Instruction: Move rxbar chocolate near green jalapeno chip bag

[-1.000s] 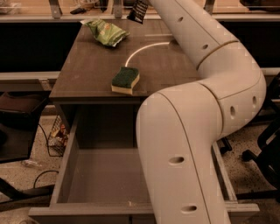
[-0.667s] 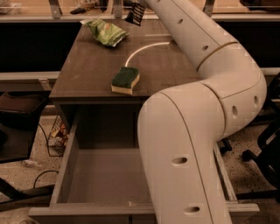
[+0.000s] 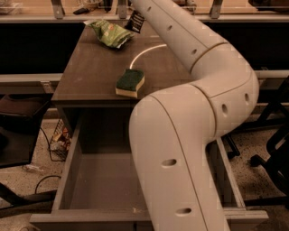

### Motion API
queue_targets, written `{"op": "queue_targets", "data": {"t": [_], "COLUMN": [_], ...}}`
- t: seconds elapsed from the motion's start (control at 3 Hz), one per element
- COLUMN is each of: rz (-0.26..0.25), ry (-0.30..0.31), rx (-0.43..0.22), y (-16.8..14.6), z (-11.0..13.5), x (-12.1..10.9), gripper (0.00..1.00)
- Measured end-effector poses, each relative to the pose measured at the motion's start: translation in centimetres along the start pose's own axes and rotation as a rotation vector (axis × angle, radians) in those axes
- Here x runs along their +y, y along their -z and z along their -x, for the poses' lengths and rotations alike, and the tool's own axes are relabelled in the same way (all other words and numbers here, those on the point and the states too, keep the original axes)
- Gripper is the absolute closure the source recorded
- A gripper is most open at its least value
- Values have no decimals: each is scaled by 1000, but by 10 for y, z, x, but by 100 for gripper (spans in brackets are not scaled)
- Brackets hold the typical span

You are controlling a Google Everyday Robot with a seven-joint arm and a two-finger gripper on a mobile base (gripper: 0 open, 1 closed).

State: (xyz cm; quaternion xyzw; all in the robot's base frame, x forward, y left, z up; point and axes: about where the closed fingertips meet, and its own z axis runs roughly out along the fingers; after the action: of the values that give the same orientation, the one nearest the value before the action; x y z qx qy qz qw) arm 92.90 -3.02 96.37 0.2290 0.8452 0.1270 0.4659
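**Status: gripper (image 3: pixel 135 12) holding the rxbar chocolate (image 3: pixel 137 22) over the far end of the desk (image 3: pixel 92 67)**

Compared with the earlier frames, the rxbar chocolate is now sitting lower and slightly further left in the view. This is bringing it closer to the green jalapeno chip bag (image 3: pixel 110 34). The bag and the sponge (image 3: pixel 130 82) are lying where they were.

1. The white arm (image 3: pixel 203 94) is filling the centre and right of the view. It is rising from the bottom edge, bending at the right and reaching back toward the far edge of the desk.
2. The desk is carrying the bag and the sponge on its dark top.
3. The drawer (image 3: pixel 67 167) is standing pulled out below the desk's front edge.
4. The green jalapeno chip bag is lying crumpled at the far left of the desk.
5. The green-topped yellow sponge is lying at the front edge of the desk, well apart from the bag.
6. The gripper is sitting at the top edge of the view, at the end of the arm and largely hidden. The jaws are gripping the upper end of the bar.
7. The rxbar chocolate is hanging tilted above the desk, just beside the right end of the bag and not touching it.
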Motion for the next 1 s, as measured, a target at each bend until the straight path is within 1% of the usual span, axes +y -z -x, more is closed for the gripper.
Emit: {"op": "queue_targets", "data": {"t": [0.33,0.67,1.0], "rz": [-29,-34,-36], "ry": [-7,6,17], "rx": [25,30,34], "y": [-16,-20,-22], "z": [-19,-22,-25], "x": [0,-1,-2], "gripper": [100,76,46]}}
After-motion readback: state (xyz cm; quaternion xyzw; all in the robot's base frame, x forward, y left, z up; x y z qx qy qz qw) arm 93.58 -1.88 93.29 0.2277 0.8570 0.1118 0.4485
